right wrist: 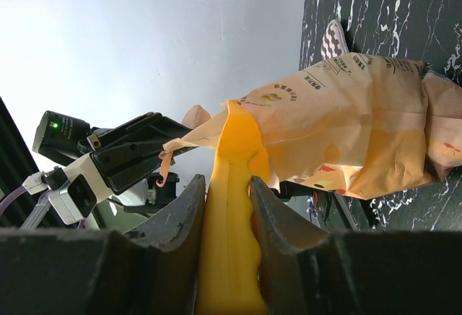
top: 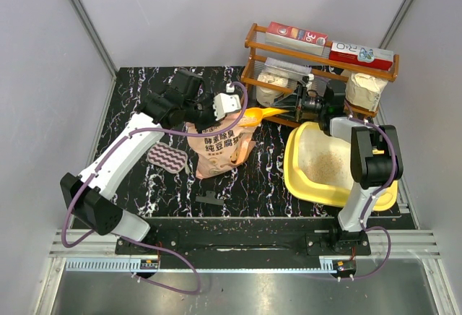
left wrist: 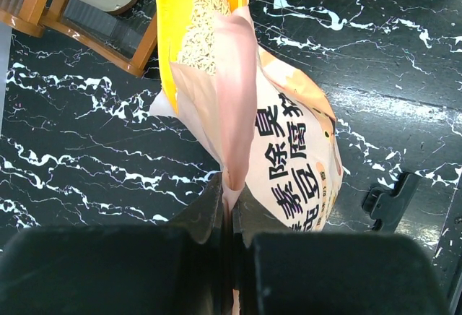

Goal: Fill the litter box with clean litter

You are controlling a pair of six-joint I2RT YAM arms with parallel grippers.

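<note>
Marble-patterned black tabletop [top: 267,178] takes up the middle of the overhead view, glossy with white veining. One litter box [top: 294,174], smooth yellow plastic, rectangular with rounded corners and a wide rim, sits at the right, just ahead of the right arm's base. A thin, grainy layer of pale beige clean litter [top: 325,157] covers part of its floor. One peach-orange bag [top: 220,152], crinkled film printed with dark Chinese characters, stands near the centre, left of the box and apart from it. The left gripper [top: 215,115] is pressed together on the bag's top edge. One yellow-orange scoop [top: 253,117] pokes into the bag's mouth, and its handle runs right to the right gripper [top: 294,108], which is clamped on it. Behind stands one wooden rack [top: 251,40] with two red-and-white cartons [top: 296,38] on top and two lumpy white sacks [top: 364,91] lower down. One wavy-striped pad [top: 167,158] lies left of the bag and one black clip [top: 209,199] in front of it.

From the left wrist, the two dark fingers meet on a thin pink fold of the bag's rim. Beyond them the scoop's smooth bowl holds a heap of short, pale pellets.

From the right wrist, both fingers squeeze the scoop's glossy handle, and its front end sits in the wrinkled bag mouth.
</note>
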